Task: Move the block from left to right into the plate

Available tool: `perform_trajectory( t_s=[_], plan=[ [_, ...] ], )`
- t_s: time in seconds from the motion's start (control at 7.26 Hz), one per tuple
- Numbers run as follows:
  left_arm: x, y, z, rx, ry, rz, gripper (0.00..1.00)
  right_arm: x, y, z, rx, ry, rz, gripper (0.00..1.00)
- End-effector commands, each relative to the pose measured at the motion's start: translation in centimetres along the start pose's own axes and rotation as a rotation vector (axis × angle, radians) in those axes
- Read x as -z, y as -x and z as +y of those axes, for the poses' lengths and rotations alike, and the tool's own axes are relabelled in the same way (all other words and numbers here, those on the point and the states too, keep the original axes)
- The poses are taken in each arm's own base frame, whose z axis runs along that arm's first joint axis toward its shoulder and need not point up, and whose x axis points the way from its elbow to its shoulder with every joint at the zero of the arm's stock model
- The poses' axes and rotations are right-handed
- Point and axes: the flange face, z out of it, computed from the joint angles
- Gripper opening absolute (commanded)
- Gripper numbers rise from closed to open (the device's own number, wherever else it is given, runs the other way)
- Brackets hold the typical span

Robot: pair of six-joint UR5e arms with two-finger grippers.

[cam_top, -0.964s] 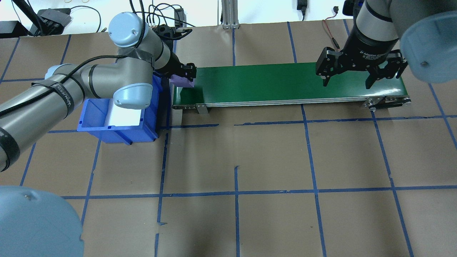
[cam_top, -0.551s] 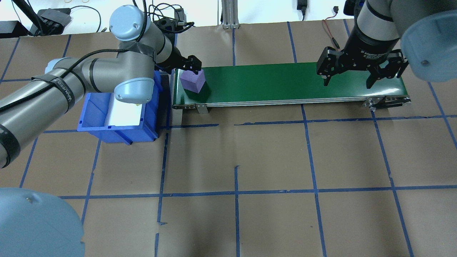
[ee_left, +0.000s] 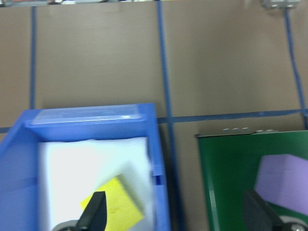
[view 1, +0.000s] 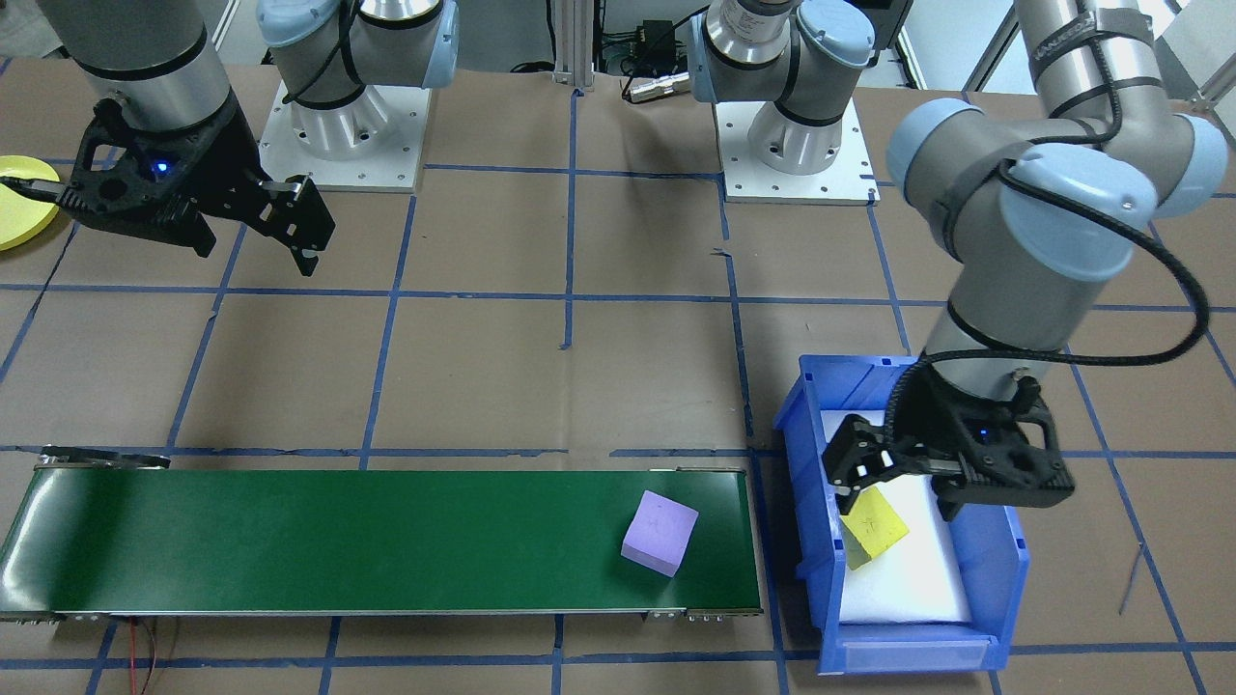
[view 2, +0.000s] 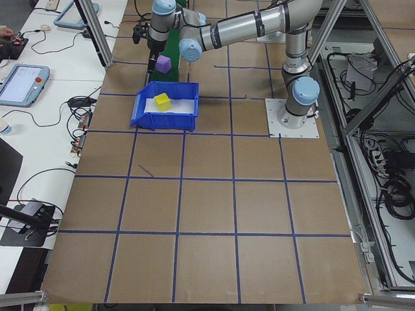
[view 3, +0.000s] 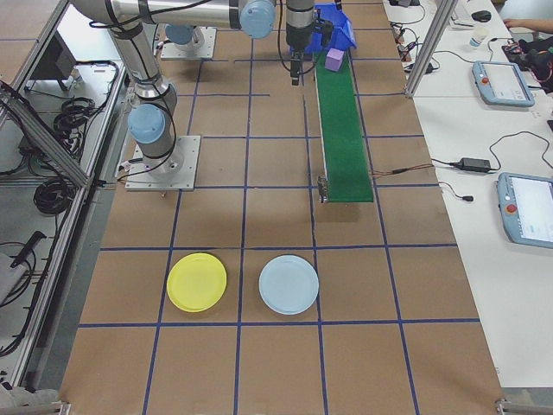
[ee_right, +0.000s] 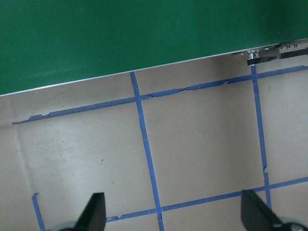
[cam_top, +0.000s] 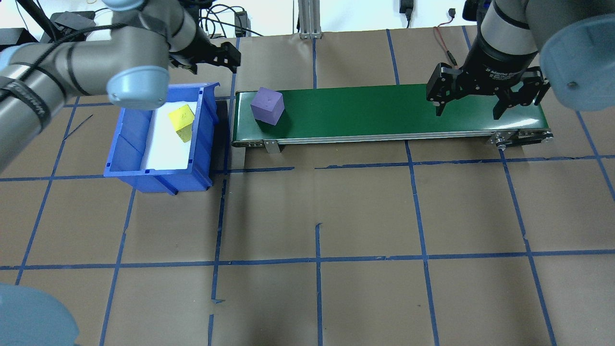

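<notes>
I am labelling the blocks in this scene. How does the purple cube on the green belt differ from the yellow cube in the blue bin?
The purple foam cube rests on the green conveyor belt, near its end beside the bin; the yellow foam cube lies in the blue plastic bin, on its white liner. The purple cube looks larger than the yellow cube. They differ in colour. Both are cube-shaped, sit turned at an angle, and no gripper holds either.
</notes>
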Motion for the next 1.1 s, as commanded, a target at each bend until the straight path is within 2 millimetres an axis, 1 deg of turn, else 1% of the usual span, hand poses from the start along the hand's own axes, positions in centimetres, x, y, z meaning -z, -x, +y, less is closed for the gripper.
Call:
perform_trajectory(
  t_s=[0.0, 0.14, 0.28, 0.41, 0.55, 0.69, 0.83, 0.96],
  plan=[
    [-2.5, 7.3, 0.7, -0.104, 0.054, -0.021, 1.0, 0.2, -0.5, -0.2, -0.019, -0.009, -0.002, 1.0],
    [-4.2, 8.5, 0.8, -0.066, 0.076, -0.009, 1.0, 0.7, -0.8, -0.3, -0.025, -0.009, 0.008, 1.0],
    [-5.4, 8.7, 0.8, 0.008, 0.09, -0.003, 1.0, 2.6, -0.9, -0.2, -0.021, -0.047, 0.005, 1.0],
    [-5.7, 8.6, 0.7, 0.243, 0.092, -0.01, 1.0, 1.5, -1.0, -0.5, -0.013, -0.028, 0.012, 1.0],
    [-5.7, 8.6, 0.8, 0.444, 0.088, -0.021, 1.0, 0.0, -0.9, -0.8, -0.028, -0.009, 0.016, 1.0],
    [-6.5, 8.5, 1.3, 0.542, 0.107, -0.026, 1.0, -2.3, -1.7, -1.7, -0.032, 0.032, 0.034, 1.0],
    [-7.3, 8.3, 1.9, 0.639, 0.121, -0.028, 1.0, -4.3, -3.1, -2.4, -0.073, 0.071, 0.041, 1.0],
    [-7.6, 8.1, 1.9, 0.733, 0.125, -0.03, 1.0, -5.9, -4.8, -3.6, -0.105, 0.059, 0.04, 1.0]
  ],
)
